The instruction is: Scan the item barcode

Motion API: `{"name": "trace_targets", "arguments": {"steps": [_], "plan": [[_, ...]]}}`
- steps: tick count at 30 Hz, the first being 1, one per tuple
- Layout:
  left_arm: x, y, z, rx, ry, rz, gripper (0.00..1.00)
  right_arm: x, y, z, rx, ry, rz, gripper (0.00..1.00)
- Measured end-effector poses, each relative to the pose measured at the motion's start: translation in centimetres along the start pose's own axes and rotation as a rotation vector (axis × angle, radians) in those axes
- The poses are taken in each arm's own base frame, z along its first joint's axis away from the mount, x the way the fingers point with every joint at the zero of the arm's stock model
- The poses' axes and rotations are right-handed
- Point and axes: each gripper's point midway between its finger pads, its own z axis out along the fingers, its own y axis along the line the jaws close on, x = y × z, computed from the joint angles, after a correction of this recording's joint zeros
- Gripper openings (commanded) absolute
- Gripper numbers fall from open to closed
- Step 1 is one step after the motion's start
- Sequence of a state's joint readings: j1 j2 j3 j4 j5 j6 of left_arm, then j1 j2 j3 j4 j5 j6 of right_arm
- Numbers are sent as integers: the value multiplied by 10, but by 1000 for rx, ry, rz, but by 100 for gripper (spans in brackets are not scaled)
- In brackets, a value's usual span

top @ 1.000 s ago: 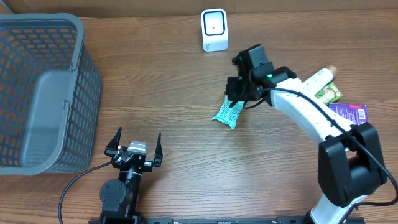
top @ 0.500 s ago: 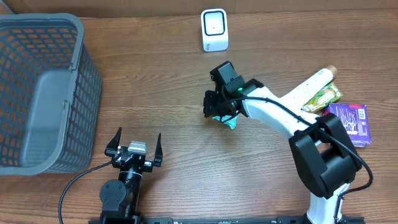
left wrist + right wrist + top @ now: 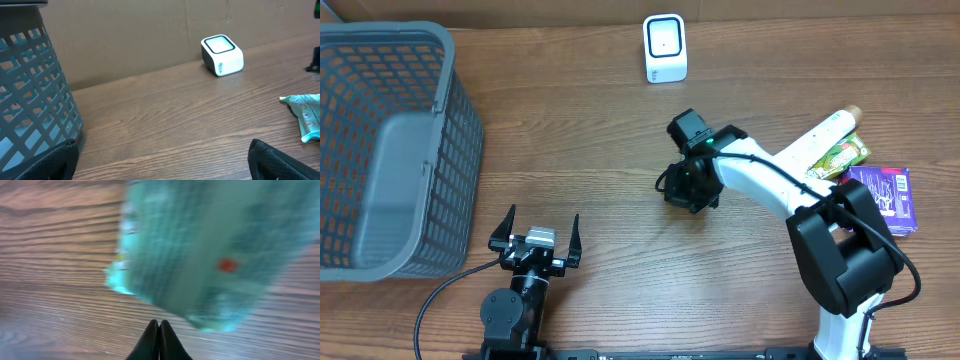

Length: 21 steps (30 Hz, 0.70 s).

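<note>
The item is a teal snack packet [image 3: 210, 255], lying flat on the wood just beyond my right gripper's tips and blurred in the right wrist view. My right gripper [image 3: 160, 326] is shut, fingers pressed together with nothing between them. From overhead the right gripper [image 3: 685, 190] sits low over the packet and hides it. The left wrist view catches the packet [image 3: 307, 115] at its far right edge. The white barcode scanner [image 3: 665, 48] stands at the back of the table, also seen as the scanner [image 3: 222, 55] from the left wrist. My left gripper [image 3: 533, 232] rests open at the front.
A grey mesh basket [image 3: 390, 150] fills the left side, and the basket [image 3: 30, 100] is close on the left in the left wrist view. At the right lie a white tube [image 3: 825, 135], a green packet [image 3: 842, 155] and a purple box [image 3: 885, 195].
My right gripper moved toward the front from the packet's far end, then settled down over it with its jaws fully closed. The left arm has not moved.
</note>
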<state>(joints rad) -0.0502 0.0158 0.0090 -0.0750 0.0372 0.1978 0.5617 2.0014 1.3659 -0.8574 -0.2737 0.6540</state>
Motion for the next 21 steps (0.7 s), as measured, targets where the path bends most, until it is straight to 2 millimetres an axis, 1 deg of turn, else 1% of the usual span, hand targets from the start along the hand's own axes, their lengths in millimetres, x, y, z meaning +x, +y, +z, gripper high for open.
{"name": "trace_targets", "arguments": {"steps": [1,3,4,7,9,10,11,12,13,14,15,16,18,20,21], "plan": [[0,0,0,0,0,0,100,-3,-8,-2,10,6,16,4],[0,0,0,0,0,0,99,-6,-18,-5,19,13,23,4],[0,0,0,0,0,0,100,-8,-27,-7,37,17,29,4],[0,0,0,0,0,0,100,-21,-48,-13,86,-12,49,4],[0,0,0,0,0,0,100,-37,-67,-18,145,-69,64,4],[0,0,0,0,0,0,100,-50,-80,-22,187,-124,70,4],[0,0,0,0,0,0,99,-59,-84,-24,201,-157,60,5],[0,0,0,0,0,0,100,-73,-86,-27,216,-214,32,6],[0,0,0,0,0,0,100,-82,-86,-29,222,-250,9,9],[0,0,0,0,0,0,100,-86,-87,-31,232,-267,-15,19],[0,0,0,0,0,0,100,-87,-88,-32,239,-268,-22,45],[0,0,0,0,0,0,100,-86,-89,-33,242,-258,-39,55],[0,0,0,0,0,0,100,-79,-86,-34,222,-218,-43,66],[0,0,0,0,0,0,100,-77,-80,-39,179,-184,-51,71],[0,0,0,0,0,0,100,-79,-76,-43,142,-174,-43,71]]}}
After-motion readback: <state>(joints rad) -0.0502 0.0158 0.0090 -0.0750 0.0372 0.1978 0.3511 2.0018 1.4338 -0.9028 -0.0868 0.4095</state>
